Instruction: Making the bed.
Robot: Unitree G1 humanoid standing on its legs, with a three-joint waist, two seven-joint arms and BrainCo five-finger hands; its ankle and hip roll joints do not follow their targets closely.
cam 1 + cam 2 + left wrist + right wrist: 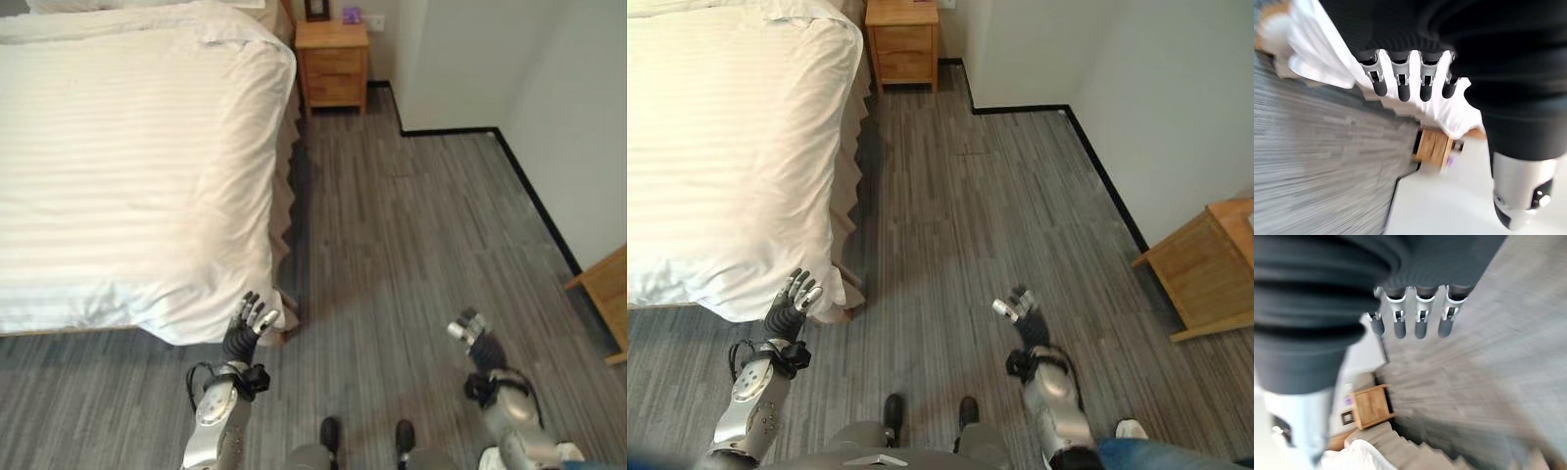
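Note:
A bed with a white striped duvet fills the left of the head views, its near corner hanging down over a beige valance. My left hand is raised just in front of that near corner, fingers straight and holding nothing. Over the bare floor to the right, my right hand hangs well clear of the bed, its fingers relaxed and empty.
A wooden nightstand stands against the far wall beside the head of the bed. Grey plank flooring stretches between bed and white wall. Another wooden piece of furniture sits at the right edge. A person's shoe shows at the bottom right.

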